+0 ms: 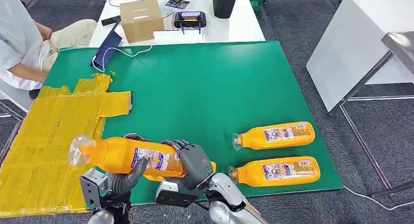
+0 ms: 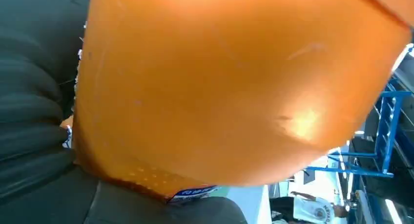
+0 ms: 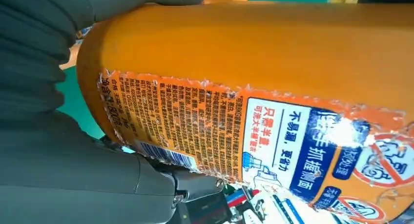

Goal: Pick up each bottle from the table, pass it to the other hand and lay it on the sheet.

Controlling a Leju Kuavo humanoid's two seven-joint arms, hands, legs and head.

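Both hands hold one orange bottle on its side above the green table's near edge: left hand cupped beneath, right hand wrapped around its base. Two more bottles lie right; yellow sheet left.

Bright even overhead light; soft shadows; left wrist view blurred, glare spot.
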